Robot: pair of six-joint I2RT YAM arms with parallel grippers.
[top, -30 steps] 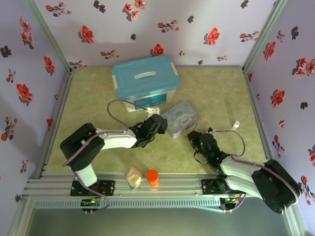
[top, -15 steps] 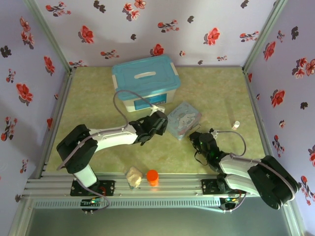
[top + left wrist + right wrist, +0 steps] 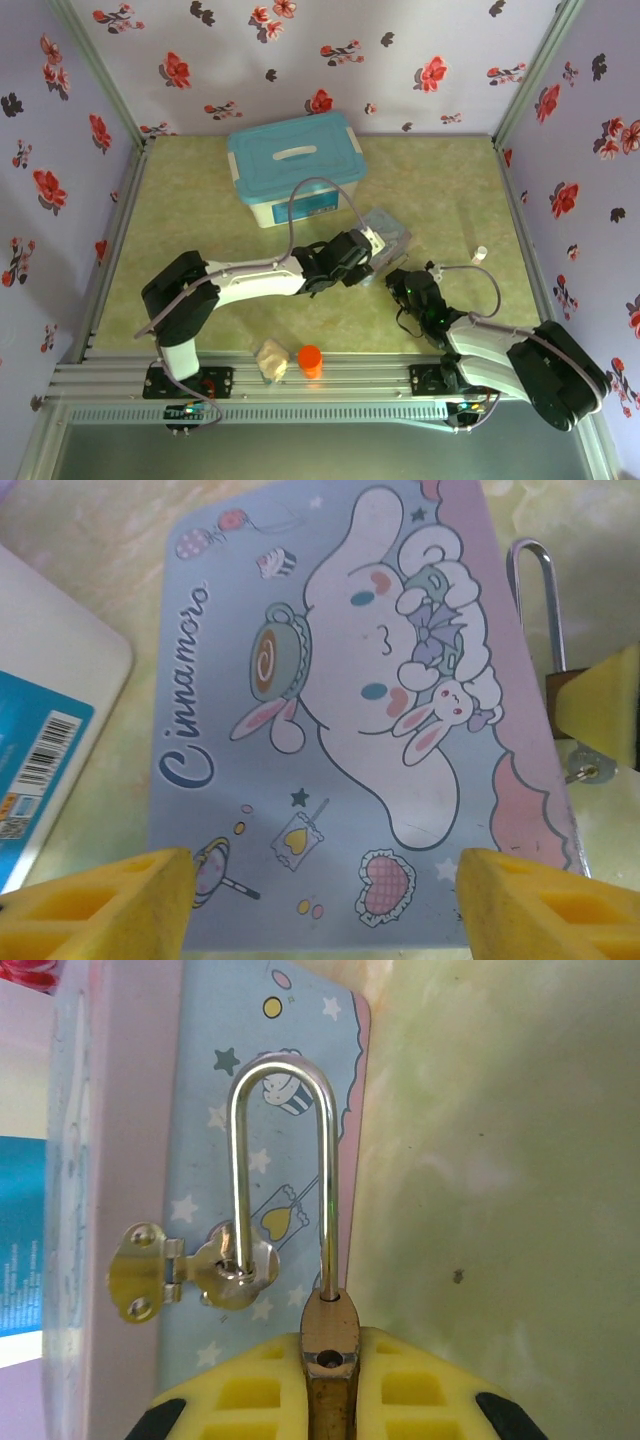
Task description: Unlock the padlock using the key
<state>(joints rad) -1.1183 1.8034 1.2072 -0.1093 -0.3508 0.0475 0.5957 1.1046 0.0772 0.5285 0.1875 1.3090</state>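
- Right fingers, padded in yellow foam, are clamping the brass body of the padlock between them, seen in the right wrist view.
- The padlock's silvery shackle is rising from that grip and threading through the small metal hasp on the edge of the pale-blue cartoon tin. Its right leg is sitting in the body, and the pictures do not settle whether it is locked.
- In the left wrist view one right finger is covering most of the padlock, at the tin's right edge.
- Left fingers are standing wide apart, holding nothing, and hanging over the near end of the tin's lid.
- The lid is carrying the script "Cinnamoro". Beside it are a white long-eared cartoon character, a teacup, a rabbit, hearts and stars.
- The white wall of the storage box is showing a blue label with a barcode, its print too small to read.
- From above, the left fingers and the right fingers are meeting at the tin on the green counter.
- The teal-lidded box is sitting just behind the tin.
- An orange cylinder and a beige lump are resting near the front rail, and a small white tube is lying off to the right.
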